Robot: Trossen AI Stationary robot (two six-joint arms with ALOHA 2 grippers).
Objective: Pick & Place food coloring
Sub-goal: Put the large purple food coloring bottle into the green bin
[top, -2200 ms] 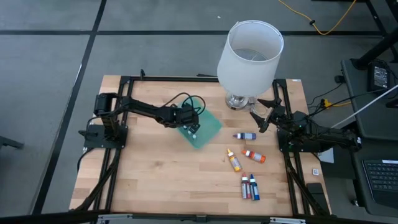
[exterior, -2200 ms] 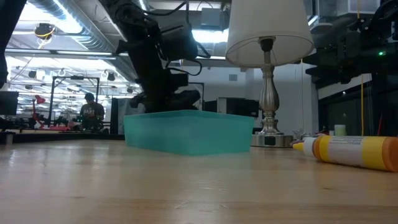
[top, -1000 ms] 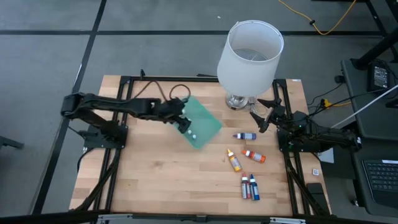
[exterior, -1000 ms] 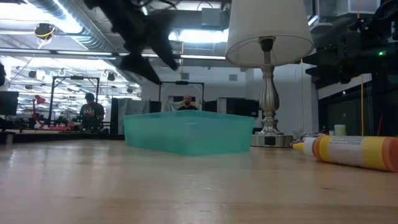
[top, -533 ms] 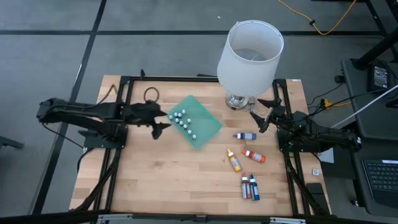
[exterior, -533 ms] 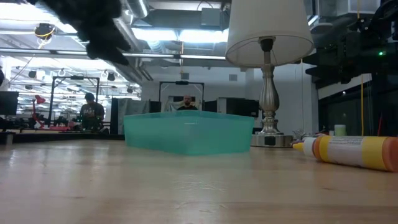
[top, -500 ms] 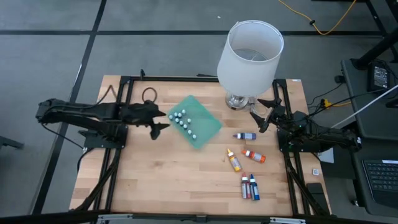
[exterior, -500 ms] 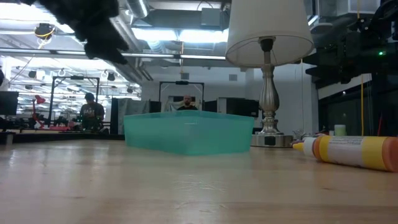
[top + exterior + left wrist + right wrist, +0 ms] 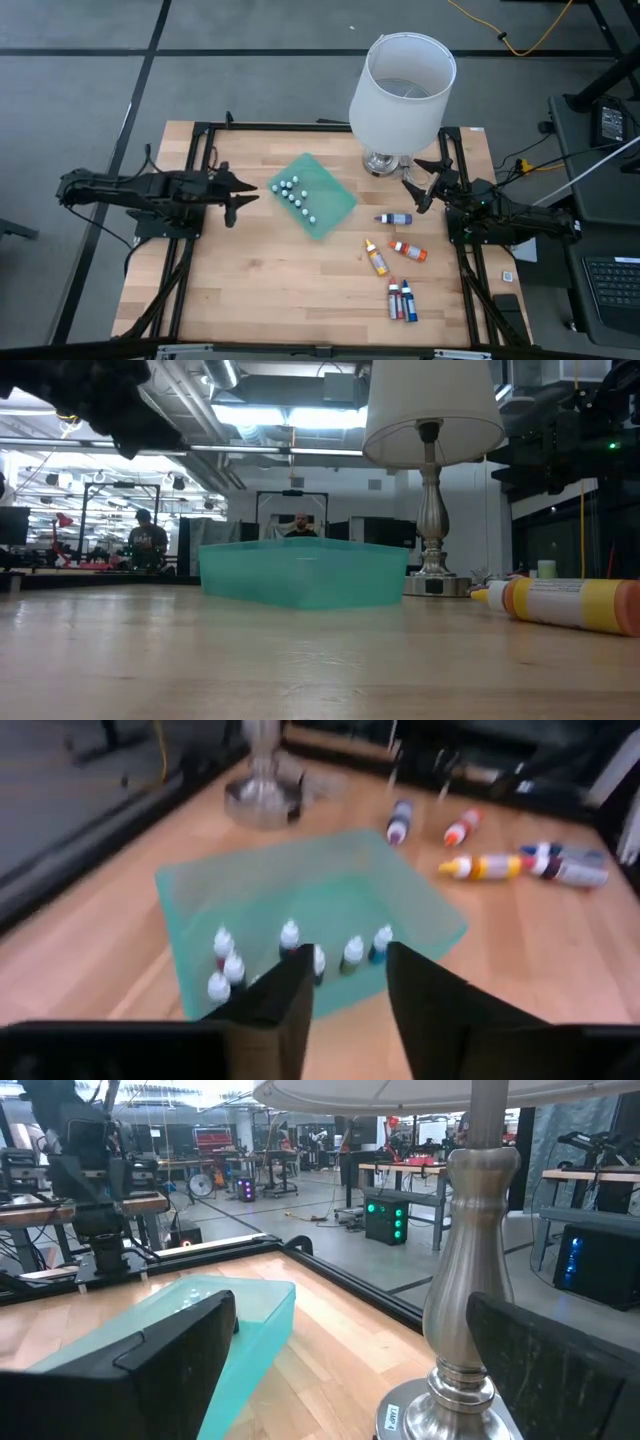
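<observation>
The left gripper [image 9: 233,205], empty with jaws narrowly apart, sits at nine o'clock of the green tray [image 9: 318,195] holding tiny white-capped bottles [image 9: 294,196]. At four o'clock, five larger dropper bottles [image 9: 398,275] lie loose; a careless reach could roll them. The right gripper [image 9: 418,187] waits wide apart beside the lamp [image 9: 402,88].

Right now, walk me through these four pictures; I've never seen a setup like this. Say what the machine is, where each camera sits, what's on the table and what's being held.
Two dark robot arms work at a wooden table. One picture looks straight down, one looks level across the table top, and one comes from each arm's wrist. The left gripper hangs near the table's left edge, holding nothing. The right gripper waits open beside the lamp, also empty. A green tray holds a cluster of tiny white-capped bottles. Larger bottles lie on the bare wood to its right: a purple one, two orange ones, and a red and a blue one side by side.
</observation>
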